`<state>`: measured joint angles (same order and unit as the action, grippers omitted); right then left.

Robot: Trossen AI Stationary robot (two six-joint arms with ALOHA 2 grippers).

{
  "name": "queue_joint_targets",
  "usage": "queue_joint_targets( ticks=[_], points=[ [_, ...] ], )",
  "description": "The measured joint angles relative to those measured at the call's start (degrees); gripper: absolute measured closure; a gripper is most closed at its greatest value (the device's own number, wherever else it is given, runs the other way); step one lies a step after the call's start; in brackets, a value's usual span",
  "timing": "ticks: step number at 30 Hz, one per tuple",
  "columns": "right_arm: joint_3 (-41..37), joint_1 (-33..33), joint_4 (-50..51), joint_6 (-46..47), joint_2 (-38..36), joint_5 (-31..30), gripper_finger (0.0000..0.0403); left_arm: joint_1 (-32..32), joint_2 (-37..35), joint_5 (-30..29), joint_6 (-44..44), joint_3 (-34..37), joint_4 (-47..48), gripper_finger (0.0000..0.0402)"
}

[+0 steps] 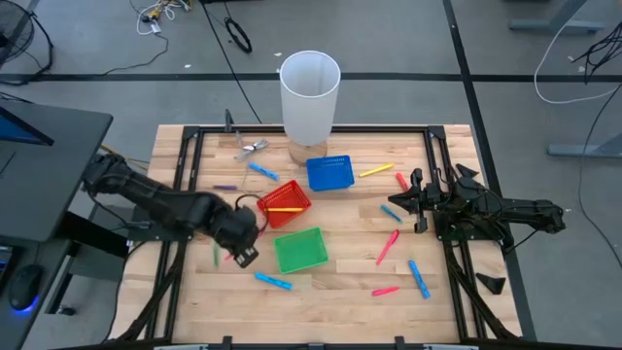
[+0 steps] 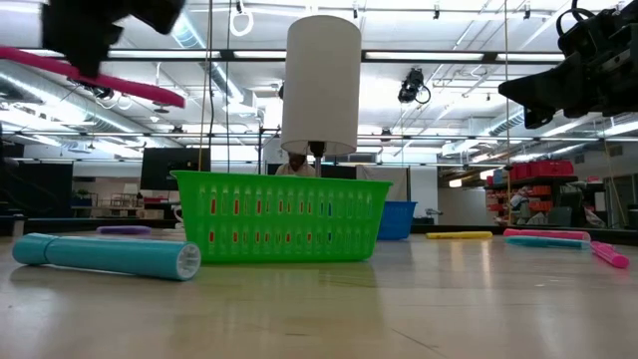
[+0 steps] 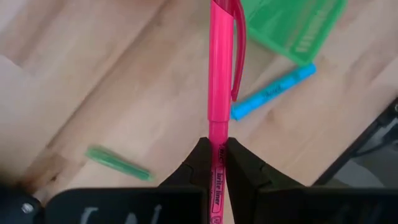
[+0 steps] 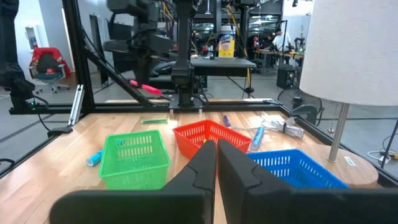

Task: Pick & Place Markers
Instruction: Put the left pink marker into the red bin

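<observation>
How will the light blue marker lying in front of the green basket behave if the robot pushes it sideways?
The light blue marker looks round-bodied and lies flat on the wooden table, so it would probably roll rather than slide. It seems stiff and light, like the pink marker that stays straight while the left hand grips it near the middle. The green basket stands close and might stop it.

We saw the left tool (image 3: 214,163) clamped on a pink marker (image 3: 219,74), held above the wooden worktop (image 3: 124,81). Below lay a blue marker (image 3: 273,92) just beside a green basket (image 3: 298,25), and a green marker (image 3: 117,163) lay well apart from both.
</observation>
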<state>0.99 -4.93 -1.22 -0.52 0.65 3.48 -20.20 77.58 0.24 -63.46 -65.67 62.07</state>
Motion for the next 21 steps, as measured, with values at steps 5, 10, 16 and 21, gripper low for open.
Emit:
queue_joint_targets(
  ticks=[5,10,16,21],
  points=[
    [0.00,0.00,0.00,-0.01,-0.01,-0.01,0.0382,5.96,0.50,1.10,4.26,0.00,0.10,0.0375],
    [-0.02,0.00,0.01,0.00,0.00,0.01,0.0382,10.93,2.34,1.64,8.07,-1.22,1.35,0.0375],
    [-0.02,0.00,-0.02,-0.01,-0.01,0.01,0.0382,16.17,6.39,2.25,14.00,-5.50,2.24,0.0375],
    [-0.02,0.00,0.00,-0.01,0.00,0.01,0.0382,20.07,10.08,2.50,18.00,-9.04,2.36,0.0375]
  ],
)
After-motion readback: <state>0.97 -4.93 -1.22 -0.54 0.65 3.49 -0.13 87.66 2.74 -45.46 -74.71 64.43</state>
